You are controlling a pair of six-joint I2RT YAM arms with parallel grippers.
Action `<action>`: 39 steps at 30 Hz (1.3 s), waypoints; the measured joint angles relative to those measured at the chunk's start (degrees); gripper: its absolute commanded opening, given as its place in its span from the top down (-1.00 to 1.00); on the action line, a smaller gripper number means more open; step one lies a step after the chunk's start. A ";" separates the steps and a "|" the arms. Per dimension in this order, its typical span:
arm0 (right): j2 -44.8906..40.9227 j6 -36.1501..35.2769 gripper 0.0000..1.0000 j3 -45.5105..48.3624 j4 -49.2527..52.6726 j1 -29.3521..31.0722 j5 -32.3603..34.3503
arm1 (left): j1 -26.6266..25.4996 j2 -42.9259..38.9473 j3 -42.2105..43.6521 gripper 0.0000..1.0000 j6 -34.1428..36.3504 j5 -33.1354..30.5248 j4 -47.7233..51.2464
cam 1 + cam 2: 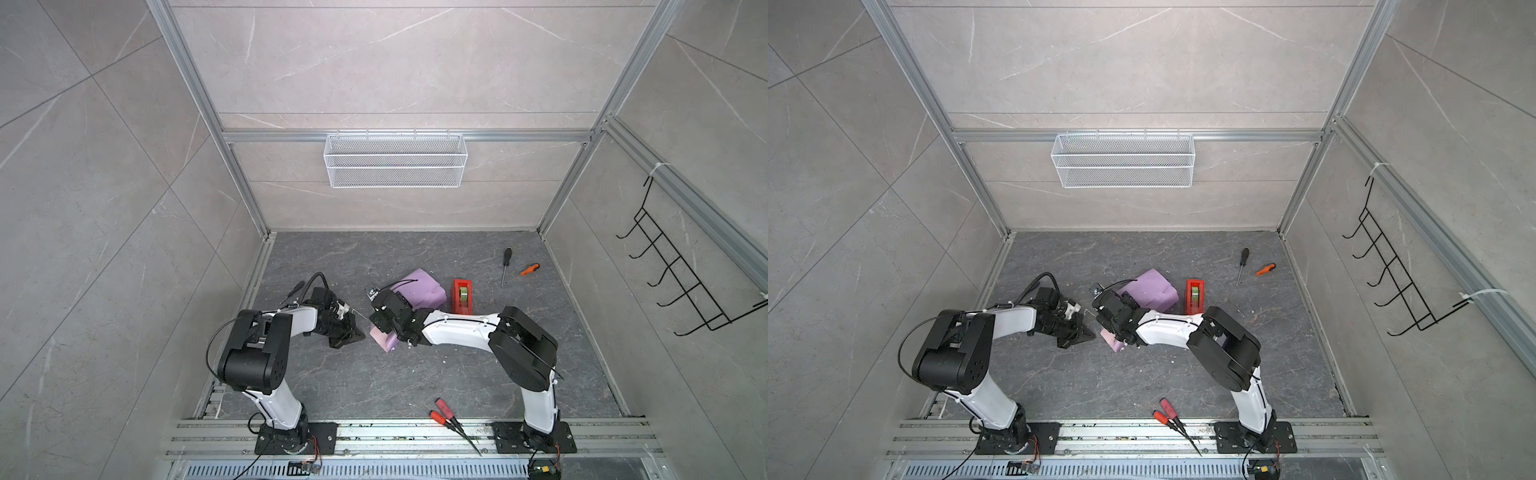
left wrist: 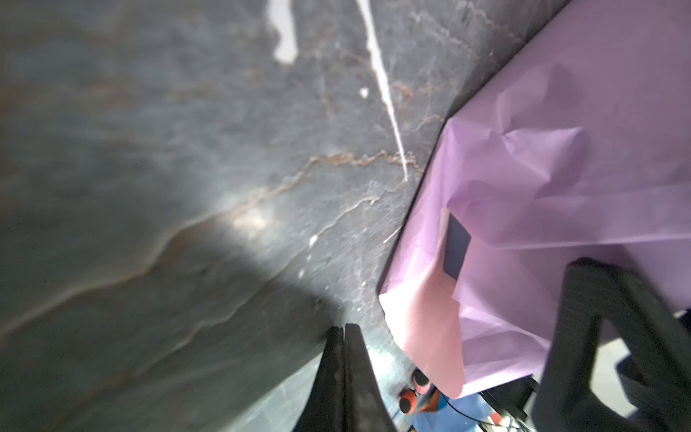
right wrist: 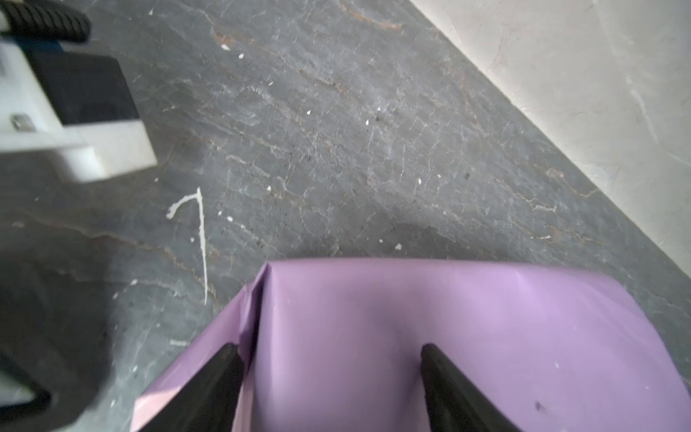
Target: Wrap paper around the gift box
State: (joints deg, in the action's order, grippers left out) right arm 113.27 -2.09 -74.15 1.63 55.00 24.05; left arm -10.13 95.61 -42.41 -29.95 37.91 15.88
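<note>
The gift box (image 2: 457,247), bare only at the 7 o'clock end of the paper (image 1: 419,291), is overhung by the spread right claw (image 3: 329,349), and that end is found at 3 o'clock of the pressed-together left claw (image 2: 344,331).

paper (image 2: 561,187): lilac, pale pink underside | box (image 2: 457,247): navy | counter (image 1: 415,374): dark grey, marbled, rust-brown veins, white flecks | dispenser (image 1: 461,308): red | roll (image 1: 462,296): green | long screwdriver (image 1: 508,255): black | short screwdriver (image 1: 530,269): orange handle | pliers (image 1: 441,406): red handles | basket (image 1: 395,160): white mesh | walls (image 1: 395,62): pale grey, white veins
</note>
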 measured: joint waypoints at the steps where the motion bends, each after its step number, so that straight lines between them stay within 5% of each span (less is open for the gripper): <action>1: -1.05 0.81 -0.55 0.00 1.40 -0.42 -0.87 | 0.00 -1.09 0.31 0.94 0.28 -1.03 0.70; 8: -12.96 8.35 -0.51 1.77 8.17 -5.97 -5.07 | 0.04 -7.58 -1.84 0.28 3.96 -3.80 4.61; 12: -19.28 13.22 -0.38 5.07 12.00 -9.60 -6.34 | 0.07 -7.02 -10.40 0.09 8.85 -5.57 8.94; 22: -22.80 23.17 -0.21 15.98 18.08 -12.98 -9.53 | 0.07 -0.70 -28.81 -0.09 17.14 -8.85 15.15; 29: -22.10 26.56 -0.19 17.38 17.57 -14.25 -11.26 | 0.07 14.40 -37.83 -0.04 19.82 -10.88 20.83; 39: -14.38 26.29 -0.18 14.25 14.29 -19.58 -16.28 | -1.51 19.93 -38.42 -0.05 21.14 -9.11 24.81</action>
State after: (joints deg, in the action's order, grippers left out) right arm 98.89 24.21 -59.90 15.92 35.42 7.77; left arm -11.64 115.55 -80.84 -8.82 28.80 40.69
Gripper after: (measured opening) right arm 0.591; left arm 0.526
